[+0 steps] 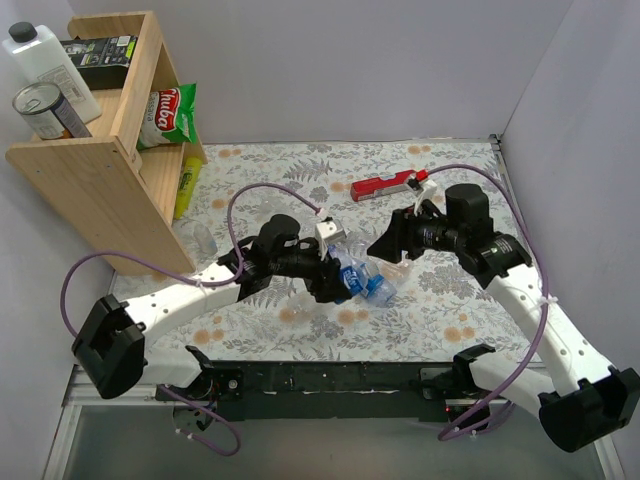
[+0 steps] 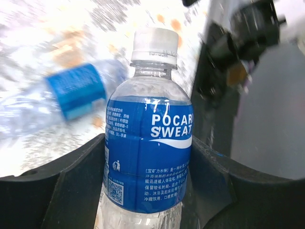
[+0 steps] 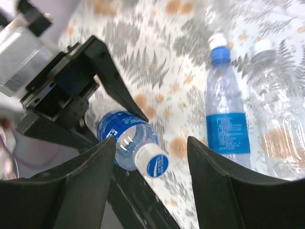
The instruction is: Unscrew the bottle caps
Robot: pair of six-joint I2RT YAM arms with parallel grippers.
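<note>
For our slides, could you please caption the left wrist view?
Left gripper clamps a Pocari Sweat bottle, white cap on; another blue-labelled bottle lies behind.

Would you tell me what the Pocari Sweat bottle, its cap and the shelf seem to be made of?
The bottle looks like thin clear glossy plastic: see-through shoulder, glints. The cap seems opaque white plastic, fairly matte. The shelf appears pale unpainted wood, perhaps plywood: faint grain.

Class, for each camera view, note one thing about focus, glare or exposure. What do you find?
Left wrist: the Pocari Sweat bottle is sharp, the lying bottle behind is blurred and the tablecloth washed out. Right wrist: glints on the clear bottle. Top external: evenly lit, soft shadows.
</note>
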